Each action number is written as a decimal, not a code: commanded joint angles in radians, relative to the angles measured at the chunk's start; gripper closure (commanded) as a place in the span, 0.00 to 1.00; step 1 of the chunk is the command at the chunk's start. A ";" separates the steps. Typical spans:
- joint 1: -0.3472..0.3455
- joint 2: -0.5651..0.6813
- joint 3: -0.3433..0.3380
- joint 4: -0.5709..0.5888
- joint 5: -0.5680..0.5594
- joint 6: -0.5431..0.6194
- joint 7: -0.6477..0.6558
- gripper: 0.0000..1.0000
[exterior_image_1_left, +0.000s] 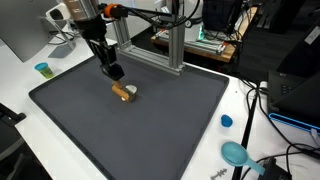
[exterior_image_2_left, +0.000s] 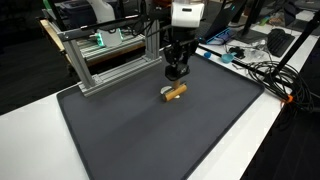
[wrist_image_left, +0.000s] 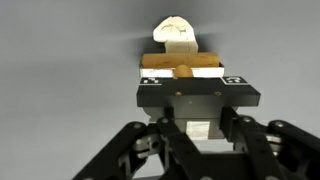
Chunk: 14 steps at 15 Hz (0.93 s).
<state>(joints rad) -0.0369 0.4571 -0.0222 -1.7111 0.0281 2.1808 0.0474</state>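
- Brown wooden roller is held in our gripper, down on the cream piece on the dark grey mat (exterior_image_1_left: 150, 135).
- Our black gripper (exterior_image_1_left: 114, 72) is closed on the roller.

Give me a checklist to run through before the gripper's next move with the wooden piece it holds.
1. The wooden piece is down on the cream piece on the mat: ok.
2. The gripper holds the wooden piece in both exterior views: ok.
3. The wooden piece sits near the middle of the wrist view: ok.
4. Jaws open or shut: shut on the wooden piece.
5. Fingers touching the wooden piece: ok.
6. The aluminium frame stands apart from the gripper, and the blue cap lies off the mat: ok.
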 joint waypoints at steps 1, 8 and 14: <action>0.009 -0.013 -0.006 -0.015 -0.001 0.054 0.023 0.79; 0.033 -0.150 -0.010 -0.150 -0.021 0.061 0.077 0.79; 0.028 -0.098 -0.025 -0.134 -0.034 0.045 0.115 0.79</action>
<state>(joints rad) -0.0138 0.3398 -0.0277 -1.8464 0.0170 2.2296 0.1273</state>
